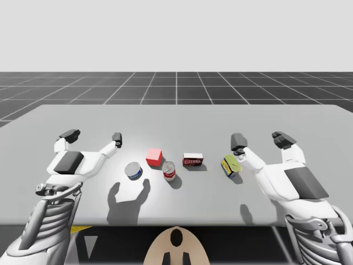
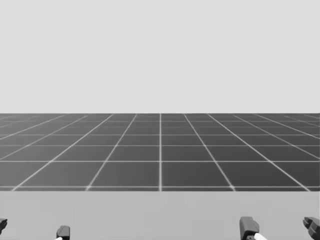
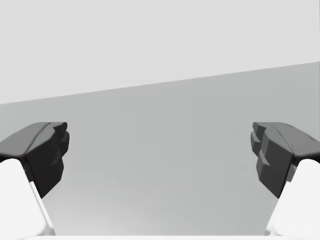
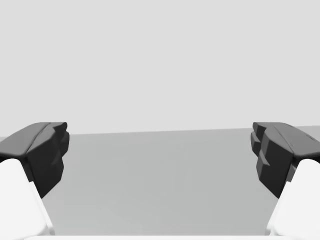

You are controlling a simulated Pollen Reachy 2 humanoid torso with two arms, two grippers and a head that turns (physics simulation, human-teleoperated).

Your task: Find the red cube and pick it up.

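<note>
The red cube (image 1: 154, 157) rests on the grey table (image 1: 176, 118) near its middle, in the high view. My left gripper (image 1: 93, 136) hovers open to the cube's left, with a clear gap between them. My right gripper (image 1: 260, 138) is open at the right side, well away from the cube. Bare table lies between the left gripper's (image 3: 160, 160) dark fingers (image 3: 42, 152) in the left wrist view. The right gripper (image 4: 160, 160) likewise has nothing between its fingers (image 4: 277, 155). Fingertips (image 2: 247, 227) of both grippers peek up at the lower edge of the head view.
A blue-and-white can (image 1: 133, 170) lies just left of the cube in front. A red-and-white can (image 1: 169, 171) stands in front of the cube. To the right sit a red-and-white box (image 1: 192, 160) and a yellow tin (image 1: 230, 165) close to my right gripper.
</note>
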